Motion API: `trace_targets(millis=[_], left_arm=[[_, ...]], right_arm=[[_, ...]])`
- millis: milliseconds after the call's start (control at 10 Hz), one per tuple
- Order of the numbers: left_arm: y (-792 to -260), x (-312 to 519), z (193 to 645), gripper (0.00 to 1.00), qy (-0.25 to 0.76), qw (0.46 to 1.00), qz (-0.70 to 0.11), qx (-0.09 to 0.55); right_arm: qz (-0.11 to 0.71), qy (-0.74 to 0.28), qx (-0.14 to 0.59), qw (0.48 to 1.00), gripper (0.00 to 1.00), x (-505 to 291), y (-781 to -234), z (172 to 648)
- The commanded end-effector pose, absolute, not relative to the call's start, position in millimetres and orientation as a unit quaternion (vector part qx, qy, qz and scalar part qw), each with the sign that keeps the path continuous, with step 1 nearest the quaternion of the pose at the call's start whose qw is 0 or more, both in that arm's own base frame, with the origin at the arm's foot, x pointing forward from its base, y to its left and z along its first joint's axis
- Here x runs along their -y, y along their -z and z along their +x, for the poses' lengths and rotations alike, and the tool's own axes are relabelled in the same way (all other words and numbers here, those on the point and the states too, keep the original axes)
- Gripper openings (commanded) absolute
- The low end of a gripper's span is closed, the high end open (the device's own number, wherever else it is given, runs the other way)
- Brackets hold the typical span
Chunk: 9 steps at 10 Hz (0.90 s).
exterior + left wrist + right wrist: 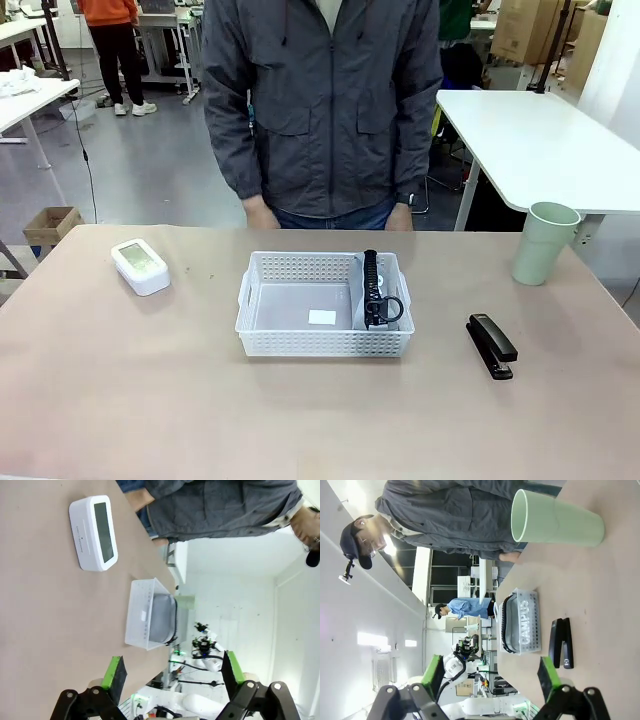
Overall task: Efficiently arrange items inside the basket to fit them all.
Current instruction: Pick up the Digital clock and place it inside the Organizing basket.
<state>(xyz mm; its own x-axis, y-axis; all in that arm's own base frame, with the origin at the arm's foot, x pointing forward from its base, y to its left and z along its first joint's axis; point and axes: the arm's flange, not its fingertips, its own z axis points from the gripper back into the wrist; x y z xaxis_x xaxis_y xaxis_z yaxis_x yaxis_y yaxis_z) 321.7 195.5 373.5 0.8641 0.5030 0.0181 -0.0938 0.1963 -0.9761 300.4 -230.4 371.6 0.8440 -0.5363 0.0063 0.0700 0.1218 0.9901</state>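
So far one item of four is packed, by the look of it. The grey fabric pouch with a black strap [378, 295] stands on edge against the right end of the shallow white perforated plastic basket [325, 343], at the middle of the beige table [200, 410]. The basket's left and central floor is bare.

The other three lie outside it:
- The small white boxy device with a screen [140, 266] sits well to the basket's left, towards the far edge.
- The black stapler [491, 345] lies flat to the basket's right, nearer the robot.
- The pale green plastic cup [543, 243] stands upright at the far right.

A person in a dark grey jacket [320, 110] stands at the far side, hands [262, 212] low at the table's edge and off the items.

The left gripper [174, 667] has its green-padded fingers spread wide with nothing between them, and looks towards the device and the basket. The right gripper [490, 672] is likewise spread and empty, facing the stapler and cup.

I judge the step in hand to be picking the second item. The next move calls for one arm to come down on its nearest piece: the left on the device, or the right on the stapler. That piece should go tight beside the pouch, so room is kept for the bulky cup, which probably wants laying on its side.
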Motion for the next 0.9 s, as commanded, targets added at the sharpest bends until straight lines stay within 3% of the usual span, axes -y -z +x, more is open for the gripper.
trace_targets(millis=[0,400,800], left_arm=[[-402,-167,340,1.0,-0.161,0.821,-0.529,0.143],[-456,-88,409,1.0,-0.108,0.942,-0.297,0.109],[-463,14,464,1.0,0.005,0.975,-0.125,0.182]], right_arm=[[0.627,0.194,0.19,0.73,1.0,231,-373,298],[0.627,0.194,0.19,0.73,1.0,231,-373,298],[0.627,0.194,0.19,0.73,1.0,231,-373,298]])
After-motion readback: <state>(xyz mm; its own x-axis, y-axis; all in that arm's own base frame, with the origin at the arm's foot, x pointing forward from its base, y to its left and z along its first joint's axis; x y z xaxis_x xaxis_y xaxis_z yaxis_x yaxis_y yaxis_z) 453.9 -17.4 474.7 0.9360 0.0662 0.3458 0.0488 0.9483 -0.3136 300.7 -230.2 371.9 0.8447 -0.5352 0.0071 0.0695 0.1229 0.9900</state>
